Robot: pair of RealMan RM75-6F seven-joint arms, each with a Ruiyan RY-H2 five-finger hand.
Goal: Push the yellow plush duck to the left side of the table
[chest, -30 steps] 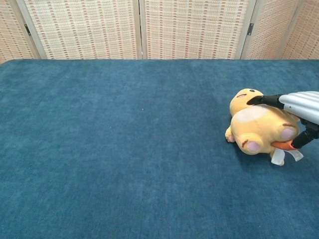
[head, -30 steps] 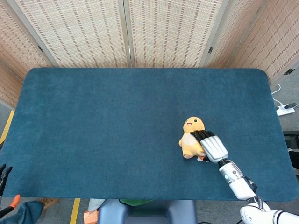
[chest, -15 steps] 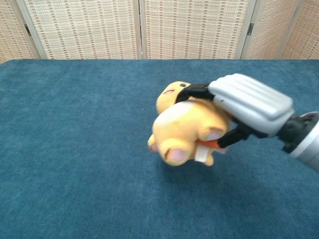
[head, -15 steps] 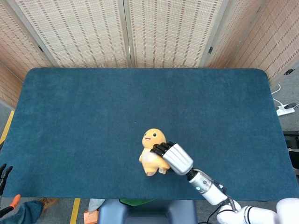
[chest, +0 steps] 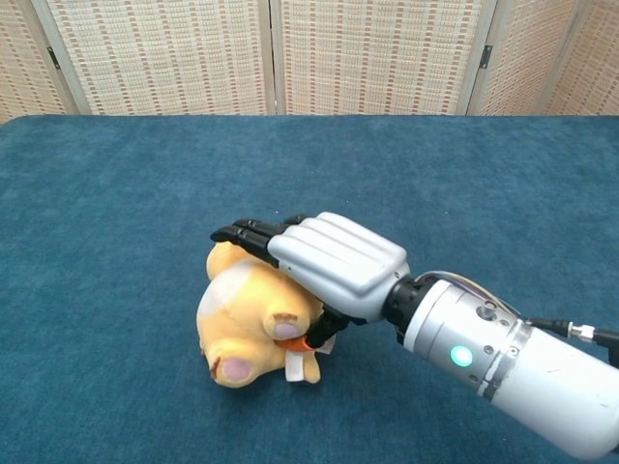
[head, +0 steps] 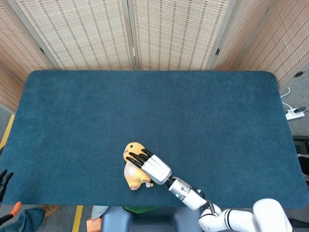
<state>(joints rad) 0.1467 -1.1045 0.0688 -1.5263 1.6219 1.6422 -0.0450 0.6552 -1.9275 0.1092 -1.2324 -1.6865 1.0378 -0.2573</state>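
The yellow plush duck point(head: 131, 175) lies on its side on the blue table point(head: 145, 96), near the front edge and a little left of the middle. My right hand point(head: 153, 167) presses flat against the duck's right side and top, its dark fingers point(head: 138, 157) stretched over the head. In the chest view the hand point(chest: 331, 255) covers the duck point(chest: 242, 329) from above right, and a small orange bit of the duck pokes out below the palm. At the lower left edge of the head view a few dark fingertips point(head: 4, 179) of my left hand show beside the table.
A woven folding screen point(head: 145, 34) stands behind the table's far edge. The blue surface stretches on to the left of the duck point(chest: 87, 290). A white power strip point(head: 294, 113) lies on the floor at the right.
My right hand has swept the duck leftward across the table, from right of the middle to left of it, and nearer the front edge. The duck has rolled further onto its side.
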